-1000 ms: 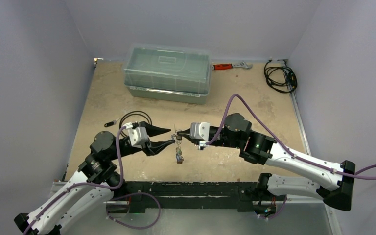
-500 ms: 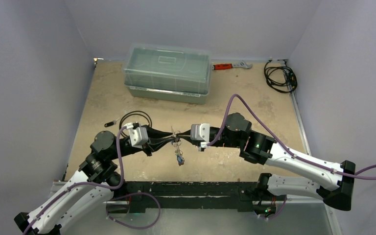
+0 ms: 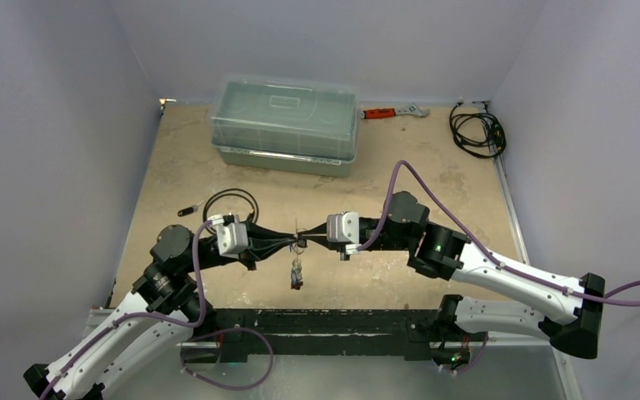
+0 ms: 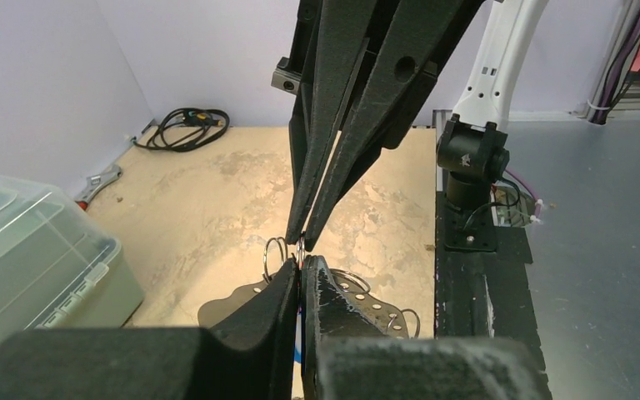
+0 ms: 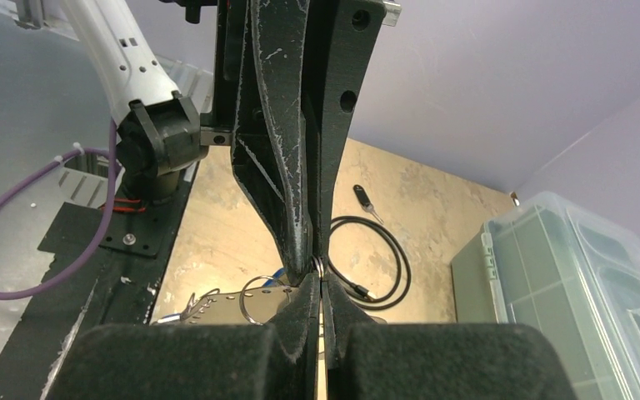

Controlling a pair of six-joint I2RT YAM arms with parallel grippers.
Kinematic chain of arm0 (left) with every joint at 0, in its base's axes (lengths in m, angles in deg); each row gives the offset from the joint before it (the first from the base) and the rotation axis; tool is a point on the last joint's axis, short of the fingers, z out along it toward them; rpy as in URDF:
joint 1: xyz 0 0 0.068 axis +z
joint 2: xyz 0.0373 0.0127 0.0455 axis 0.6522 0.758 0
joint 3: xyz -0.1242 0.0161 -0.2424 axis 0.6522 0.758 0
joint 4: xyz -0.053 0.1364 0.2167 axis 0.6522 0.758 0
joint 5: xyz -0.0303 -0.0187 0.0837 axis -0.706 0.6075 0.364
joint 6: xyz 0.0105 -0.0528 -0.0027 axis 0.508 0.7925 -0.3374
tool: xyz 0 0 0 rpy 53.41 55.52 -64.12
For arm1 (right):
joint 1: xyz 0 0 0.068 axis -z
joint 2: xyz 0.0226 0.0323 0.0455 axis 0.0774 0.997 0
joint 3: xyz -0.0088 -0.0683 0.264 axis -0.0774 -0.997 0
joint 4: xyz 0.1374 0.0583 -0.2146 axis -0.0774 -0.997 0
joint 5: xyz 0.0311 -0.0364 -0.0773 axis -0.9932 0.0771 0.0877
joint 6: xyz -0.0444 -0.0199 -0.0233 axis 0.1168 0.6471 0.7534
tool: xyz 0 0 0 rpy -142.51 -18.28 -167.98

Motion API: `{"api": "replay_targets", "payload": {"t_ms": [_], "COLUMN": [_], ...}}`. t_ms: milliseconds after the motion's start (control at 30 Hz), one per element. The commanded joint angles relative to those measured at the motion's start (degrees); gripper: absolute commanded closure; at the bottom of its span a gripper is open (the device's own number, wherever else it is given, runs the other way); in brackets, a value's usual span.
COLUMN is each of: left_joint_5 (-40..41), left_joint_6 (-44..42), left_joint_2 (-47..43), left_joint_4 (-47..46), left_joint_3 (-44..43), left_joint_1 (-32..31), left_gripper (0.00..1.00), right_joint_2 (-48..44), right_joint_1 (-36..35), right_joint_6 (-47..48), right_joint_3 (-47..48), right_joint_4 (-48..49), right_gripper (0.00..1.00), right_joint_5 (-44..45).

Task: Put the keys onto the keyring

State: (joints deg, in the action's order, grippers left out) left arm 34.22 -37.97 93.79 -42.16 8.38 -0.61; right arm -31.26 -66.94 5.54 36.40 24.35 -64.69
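My left gripper and right gripper meet tip to tip above the table's near middle, both shut. In the left wrist view my left gripper pinches a small wire ring, and the right fingers grip the same spot from above. The flat silver keyring with rim holes hangs just behind the tips. It also shows in the right wrist view, left of my right gripper. A bunch of keys with a blue tag dangles below the tips.
A clear lidded box stands at the back. An orange-handled wrench and a black cable coil lie at the back right. A thin black cable loop and a small black stick lie left of the grippers.
My left gripper was open around the ring and has shut on it. The hanging keys have swung slightly left and lower. The right gripper has stayed shut in place.
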Motion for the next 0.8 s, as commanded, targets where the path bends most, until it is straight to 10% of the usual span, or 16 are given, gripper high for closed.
{"api": "replay_targets", "payload": {"t_ms": [0,167,367,767], "left_joint_5": [-1.0,1.8,2.3,1.2], "left_joint_6": [-0.1,-2.2,-4.3,-5.0], "left_joint_2": [-0.3,-1.0,-0.9,0.5], "left_joint_4": [-1.6,1.4,6.0,7.1], "left_joint_3": [-1.5,-3.3,-5.4,-5.8], "left_joint_1": [0.1,0.1,0.1,0.1], "left_gripper": [1.0,1.0,1.0,1.0], "right_joint_2": [-0.9,-1.3,0.2,6.0], "right_joint_1": [0.0,0.0,0.0,-0.1], "right_joint_6": [-1.1,-1.2,1.0,3.6], "right_joint_3": [2.8,2.9,7.0,15.2], "right_joint_4": [3.9,3.7,-3.2,-19.3], "right_gripper": [1.0,0.98,0.62,0.46], "right_joint_5": [-3.0,-1.1,3.8,2.1]}}
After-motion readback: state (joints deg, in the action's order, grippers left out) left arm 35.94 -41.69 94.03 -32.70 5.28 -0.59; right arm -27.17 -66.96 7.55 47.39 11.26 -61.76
